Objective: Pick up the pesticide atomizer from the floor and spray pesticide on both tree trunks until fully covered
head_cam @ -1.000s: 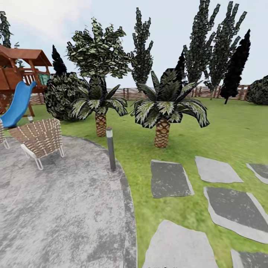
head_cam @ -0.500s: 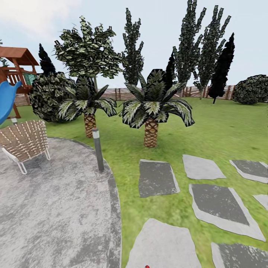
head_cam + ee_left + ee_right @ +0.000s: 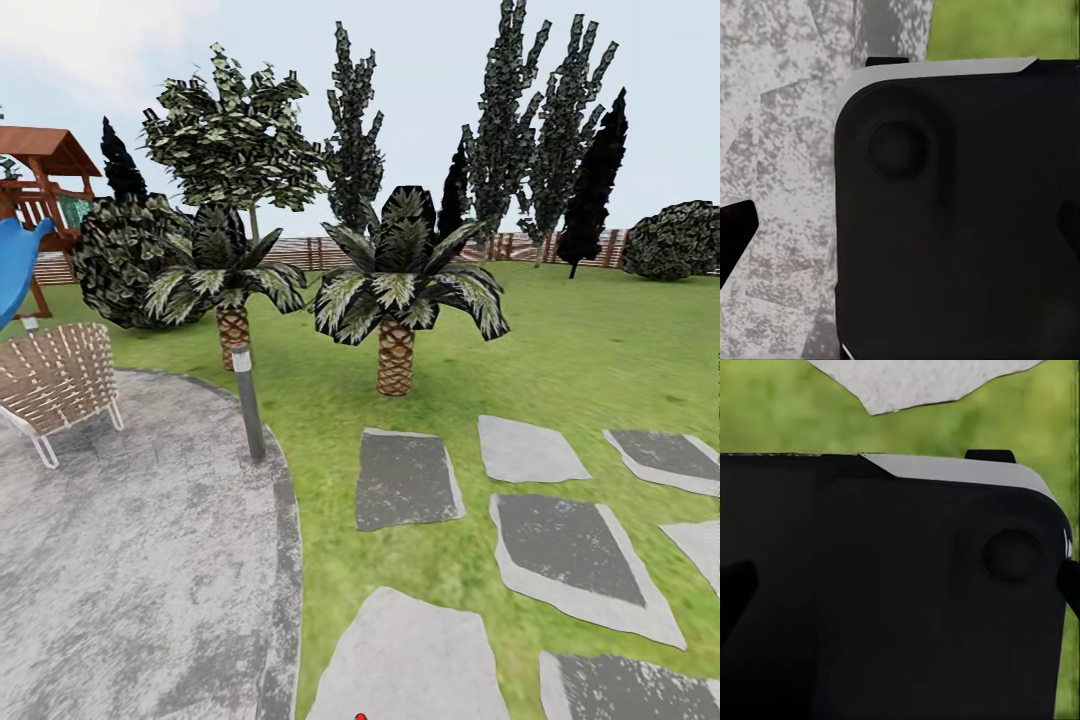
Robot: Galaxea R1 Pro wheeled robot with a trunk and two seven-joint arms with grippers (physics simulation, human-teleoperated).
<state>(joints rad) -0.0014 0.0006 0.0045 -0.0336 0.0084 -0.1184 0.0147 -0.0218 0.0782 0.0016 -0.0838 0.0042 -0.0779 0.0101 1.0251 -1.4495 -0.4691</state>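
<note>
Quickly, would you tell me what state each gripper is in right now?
Left gripper: cannot be told.
Right gripper: cannot be told.

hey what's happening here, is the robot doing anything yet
Nothing is being handled right now. The robot is in the garden, its head camera looking over a grey paved patio, stepping stones set in the lawn, and two short palms. A woven chair and a bollard light stand at the patio. The wooden fence runs behind. Both wrist cameras look down past a dark body at paving and grass, so each tool's state cannot be told.
</note>
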